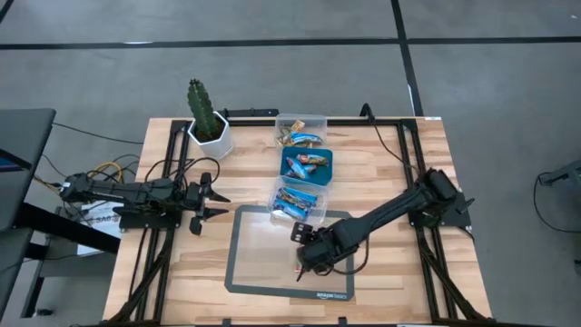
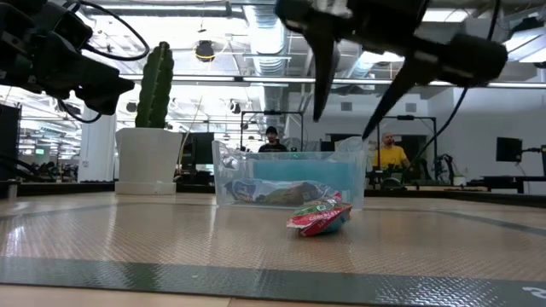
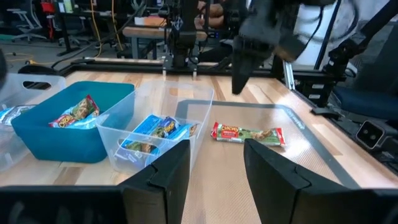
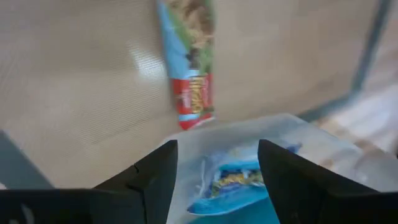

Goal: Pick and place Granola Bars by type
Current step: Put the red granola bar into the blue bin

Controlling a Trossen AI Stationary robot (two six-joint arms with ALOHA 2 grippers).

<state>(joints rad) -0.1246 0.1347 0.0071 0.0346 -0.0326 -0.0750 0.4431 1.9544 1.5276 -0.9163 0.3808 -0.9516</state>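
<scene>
The work surface is a pale wooden table of butcher-block planks, framed by black rails. On its near centre lies a translucent, finely dimpled mat with a dark grey border and rounded corners.

Three small square tubs stand in a row running from the far edge toward the mat: a far clear tub, a middle teal tub and a near clear tub. All three are thin-walled plastic with rounded corners. The near clear tub touches the mat's far border.

Granola bars are flat, oblong and wrapped in shiny crinkled film. One red and green bar lies alone on the mat, just near of the near clear tub; its wrapper is red at one end with white print and green along the rest. The near clear tub holds blue-wrapped bars; at least two are visible. The teal tub holds bars with red, green and blue on their wrappers. The far clear tub holds further bars; their number cannot be determined.

A green ribbed cactus stands in a white faceted pot at the far left.

The right gripper hangs above the mat, over the lone bar, fingers spread and grasping nothing. The left gripper waits at the left of the table, fingers parted and empty.
</scene>
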